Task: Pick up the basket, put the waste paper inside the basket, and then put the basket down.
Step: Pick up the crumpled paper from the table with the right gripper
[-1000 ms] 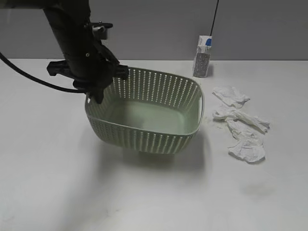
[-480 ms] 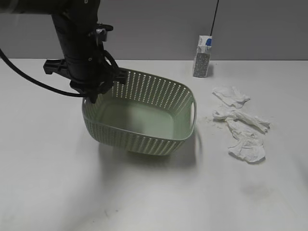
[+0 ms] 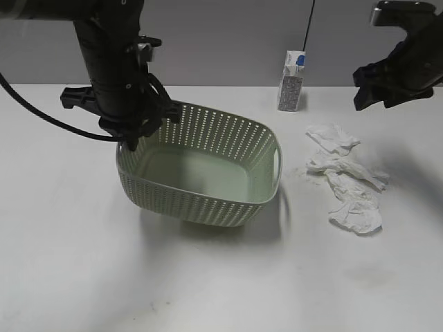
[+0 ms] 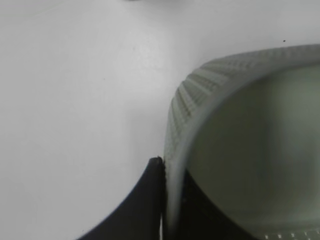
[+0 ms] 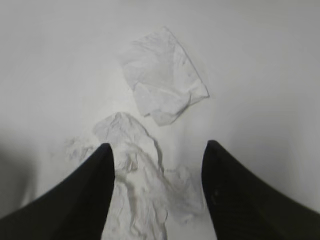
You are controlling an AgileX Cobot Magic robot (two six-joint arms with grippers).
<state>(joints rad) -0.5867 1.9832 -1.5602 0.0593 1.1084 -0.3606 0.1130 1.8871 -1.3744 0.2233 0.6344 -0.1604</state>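
Observation:
The pale green basket [image 3: 208,173] hangs tilted over the white table, its left rim raised. My left gripper [image 3: 131,135] is shut on that left rim; in the left wrist view the basket wall [image 4: 176,150] sits pinched between the two dark fingers [image 4: 150,195]. The waste paper [image 3: 346,176], several crumpled white wads, lies on the table right of the basket. My right gripper [image 3: 377,93] hovers open and empty above the wads. In the right wrist view the wads [image 5: 155,95] lie below and between its spread fingers [image 5: 85,195].
A small white-and-blue carton [image 3: 291,81] stands at the back near the grey wall, with a black cable behind it. The white table [image 3: 83,263] stretches to the front and left of the basket.
The basket has shifted a little left and down in my left gripper. My right arm has come into view at the upper right, above the paper wads.

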